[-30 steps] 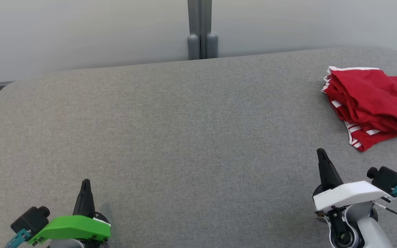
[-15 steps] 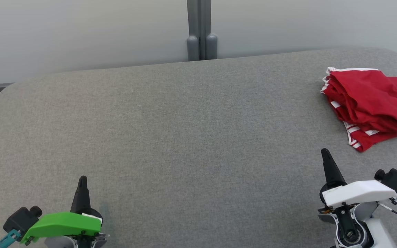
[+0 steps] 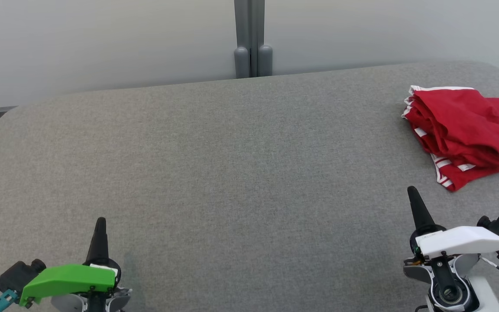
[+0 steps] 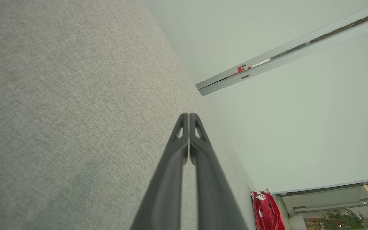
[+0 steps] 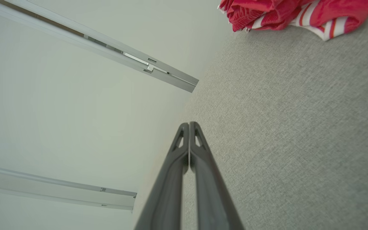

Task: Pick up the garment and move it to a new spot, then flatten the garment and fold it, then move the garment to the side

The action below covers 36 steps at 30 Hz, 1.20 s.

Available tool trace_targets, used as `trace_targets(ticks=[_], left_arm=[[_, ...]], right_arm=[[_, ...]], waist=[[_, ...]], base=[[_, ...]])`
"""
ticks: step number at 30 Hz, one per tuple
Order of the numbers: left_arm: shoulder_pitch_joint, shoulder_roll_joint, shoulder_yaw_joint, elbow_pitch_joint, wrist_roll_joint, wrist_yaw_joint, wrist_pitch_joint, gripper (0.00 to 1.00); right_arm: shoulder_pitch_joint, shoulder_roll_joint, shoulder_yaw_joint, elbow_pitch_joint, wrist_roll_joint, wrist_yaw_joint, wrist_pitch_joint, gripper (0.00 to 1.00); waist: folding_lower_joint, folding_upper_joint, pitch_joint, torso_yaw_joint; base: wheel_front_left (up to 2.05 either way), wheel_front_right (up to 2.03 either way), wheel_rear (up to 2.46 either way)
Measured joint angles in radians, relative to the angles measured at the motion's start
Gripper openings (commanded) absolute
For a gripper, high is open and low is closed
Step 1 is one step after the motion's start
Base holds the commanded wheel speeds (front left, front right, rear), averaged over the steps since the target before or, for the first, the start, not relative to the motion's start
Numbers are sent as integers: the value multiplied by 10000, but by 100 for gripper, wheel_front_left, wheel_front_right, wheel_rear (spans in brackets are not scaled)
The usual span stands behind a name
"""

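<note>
While the red garment (image 3: 464,134) lies as a loosely folded stack on the grey fabric table (image 3: 232,173), you can place it at the table's far right corner, with its white-striped hems turned toward the table's middle and near side. It rests flat on the table, and both grippers are clear of it. Your left gripper (image 3: 100,222), under a green wrist cover, is over the table's near left edge, well apart from the garment. Its fingers are pressed together with nothing between them. Your right gripper (image 3: 412,190), under a white cover, is over the table's near right edge. It is near the garment's striped hem but not touching it, with its fingers also pressed together and empty. In the left wrist view the fingertips (image 4: 184,119) meet above bare table. In the right wrist view the fingertips (image 5: 194,127) meet the same way, with the garment on the table ahead. A grey post (image 3: 253,39) rises behind the table's far edge against a pale wall (image 3: 102,43).
</note>
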Motion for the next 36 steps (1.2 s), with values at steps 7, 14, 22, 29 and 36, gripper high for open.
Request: trace_targets(ticks=[7,14,22,29,36], left_arm=[[-38,0,109,-15,-631,-92,188,0],[-125,0,232,-29,-1231,-180,378,0],[-166,0,339,-40,-1871,-267,566,0],[-224,2,422,-56,-2393,-343,694,0],[-268,2,531,-71,-2897,-426,846,0]], right_arm=[[12,-2,-111,-54,685,-6,176,0],[21,-4,-201,-104,1323,-6,349,0],[25,-4,-309,-157,2019,-6,550,0],[27,-6,-403,-199,2560,-6,696,0],[29,-4,-481,-240,3080,-6,832,0]], waist=[[0,0,-26,-9],[0,0,-50,-18],[0,0,-80,-29],[0,0,-104,-38],[0,0,-129,-47]], base=[[0,0,0],[0,0,0],[0,0,0],[0,0,0],[0,0,0]])
